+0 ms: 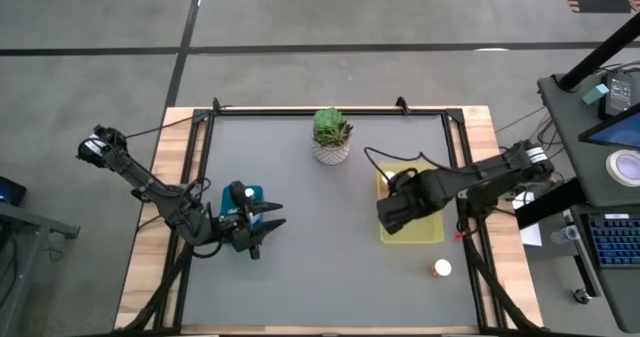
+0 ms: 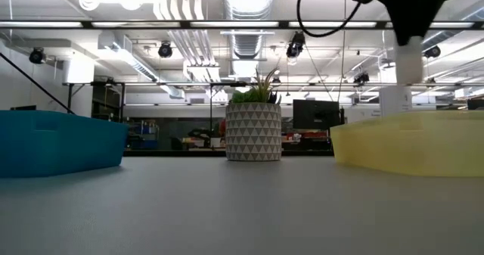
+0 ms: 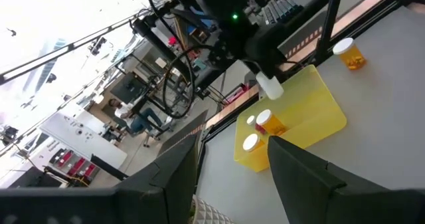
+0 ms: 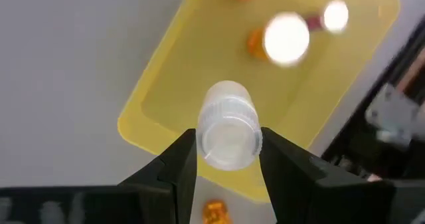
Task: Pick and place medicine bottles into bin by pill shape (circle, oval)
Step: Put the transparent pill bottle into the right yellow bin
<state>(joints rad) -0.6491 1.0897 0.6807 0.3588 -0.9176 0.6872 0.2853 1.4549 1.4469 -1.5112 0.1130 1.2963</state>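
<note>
Right gripper (image 4: 226,159) positioned directly above the yellow bin (image 1: 430,232), clenched on a clear bottle (image 4: 228,124) with a pale cap, held off the bin floor so that release sends it inside the walls rather than onto the table (image 1: 320,277). Grip taken across the bottle body, one finger on each side, cap end pointing toward the wrist: an orientation suited to a straight drop. Seen from table height as a pale cylinder (image 2: 409,62) hanging under the dark gripper, above the bin's rim. Already lying in the yellow bin: at least two amber bottles with white caps (image 3: 269,122), grouped toward the wall away from the open table. One more amber bottle (image 1: 441,269) standing on the table just outside the yellow bin, on the near-edge side, likely still awaiting sorting. Teal bin (image 1: 250,195) well apart from the yellow bin, across the table; probably reserved for the other pill shape. Left gripper (image 1: 262,229) parked just beside the teal bin, well clear of the yellow bin, fingers spread and empty, leaving the right arm's drop path unobstructed. Potted succulent (image 1: 332,135) set beyond the yellow bin toward the far edge, outside both working paths. Pill shape inside the held bottle: cannot tell.
</note>
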